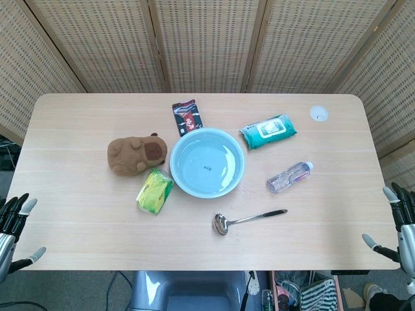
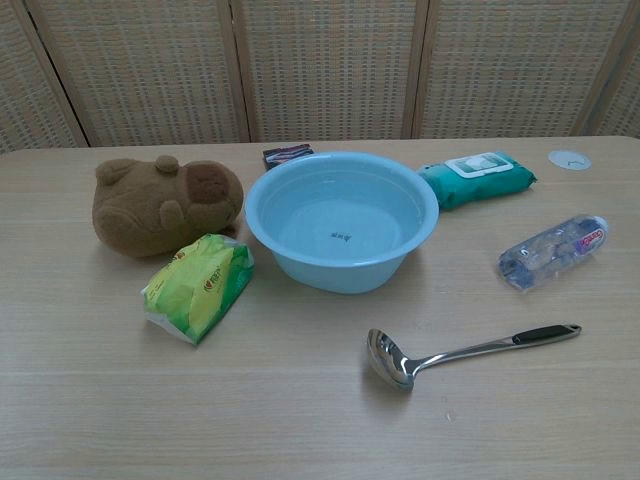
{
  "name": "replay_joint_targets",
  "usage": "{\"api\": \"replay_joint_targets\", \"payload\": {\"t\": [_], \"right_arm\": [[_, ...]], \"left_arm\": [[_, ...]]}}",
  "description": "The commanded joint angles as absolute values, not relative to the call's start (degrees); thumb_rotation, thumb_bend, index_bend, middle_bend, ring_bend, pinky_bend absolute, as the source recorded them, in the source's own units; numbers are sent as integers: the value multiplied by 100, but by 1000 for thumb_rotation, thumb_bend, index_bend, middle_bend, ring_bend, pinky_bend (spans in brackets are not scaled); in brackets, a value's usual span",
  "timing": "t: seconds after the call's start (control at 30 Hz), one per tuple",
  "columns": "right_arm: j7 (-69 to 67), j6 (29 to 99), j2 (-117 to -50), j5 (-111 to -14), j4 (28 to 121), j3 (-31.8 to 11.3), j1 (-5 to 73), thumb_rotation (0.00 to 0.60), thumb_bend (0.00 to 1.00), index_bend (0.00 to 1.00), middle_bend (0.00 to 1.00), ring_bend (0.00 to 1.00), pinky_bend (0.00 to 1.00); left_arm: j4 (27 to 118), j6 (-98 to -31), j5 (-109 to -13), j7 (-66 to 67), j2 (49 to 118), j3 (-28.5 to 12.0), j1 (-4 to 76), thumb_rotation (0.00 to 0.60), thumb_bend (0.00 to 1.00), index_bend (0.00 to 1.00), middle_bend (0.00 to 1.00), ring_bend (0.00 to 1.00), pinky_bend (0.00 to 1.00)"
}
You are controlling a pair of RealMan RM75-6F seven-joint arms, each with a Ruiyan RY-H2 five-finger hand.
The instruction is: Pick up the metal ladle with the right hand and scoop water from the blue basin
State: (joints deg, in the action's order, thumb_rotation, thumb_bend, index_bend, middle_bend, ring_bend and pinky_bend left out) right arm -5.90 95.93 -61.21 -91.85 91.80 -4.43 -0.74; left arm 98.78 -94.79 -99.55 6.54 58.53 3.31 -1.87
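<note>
A: Where do we find the shiny metal ladle (image 1: 246,219)?

B: We see it lying flat on the pale wooden table (image 1: 78,227), just in front of the round blue plastic basin (image 1: 177,170), which holds water.

A: And our hands?

B: Our right hand (image 1: 399,227) sits at the table's edge, fingers spread, holding nothing. Our left hand (image 1: 14,228) does likewise.

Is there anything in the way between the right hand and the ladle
Nothing visible does. The right hand sits open at the table's edge, and bare tabletop runs to the ladle; the water bottle lies farther back.
</note>
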Motion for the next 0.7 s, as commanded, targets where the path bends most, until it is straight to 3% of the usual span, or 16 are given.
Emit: {"api": "replay_joint_targets", "payload": {"t": [0.03,0.3,0.37,0.47,0.53,0.63,0.7], "right_arm": [[-550,9548,-6117,-9145,9185,-450,-64,600,0,0,0,0,0],[-535,9160,-6064,-8887,9299,-466,51,600,0,0,33,10,15],[-408,9048,-6115,-8931,9251,-496,165,600,0,6,185,106,177],[-307,8906,-6305,-9289,8934,-558,487,600,11,68,482,362,622],[-275,8775,-6522,-9580,8628,-556,742,600,19,100,651,525,817],[-318,8224,-6595,-9882,8563,-389,1122,600,20,123,781,664,968],[-133,7671,-6601,-9983,8624,-279,1416,600,20,153,834,697,998]], "left_arm": [[9892,-9460,-9931,639,5843,323,-182,600,0,0,0,0,0],[9906,-9358,-9831,644,5844,289,-145,600,0,0,0,0,0],[9885,-9304,-9752,629,5851,254,-118,600,0,0,0,0,0],[9855,-9226,-9638,591,5877,169,-49,600,0,0,0,0,0],[9856,-9152,-9543,590,5903,109,6,600,0,0,0,0,0],[9867,-9047,-9427,681,5944,53,64,600,0,0,0,0,0],[9892,-8972,-9350,766,5972,27,98,600,0,0,0,0,0]]}}
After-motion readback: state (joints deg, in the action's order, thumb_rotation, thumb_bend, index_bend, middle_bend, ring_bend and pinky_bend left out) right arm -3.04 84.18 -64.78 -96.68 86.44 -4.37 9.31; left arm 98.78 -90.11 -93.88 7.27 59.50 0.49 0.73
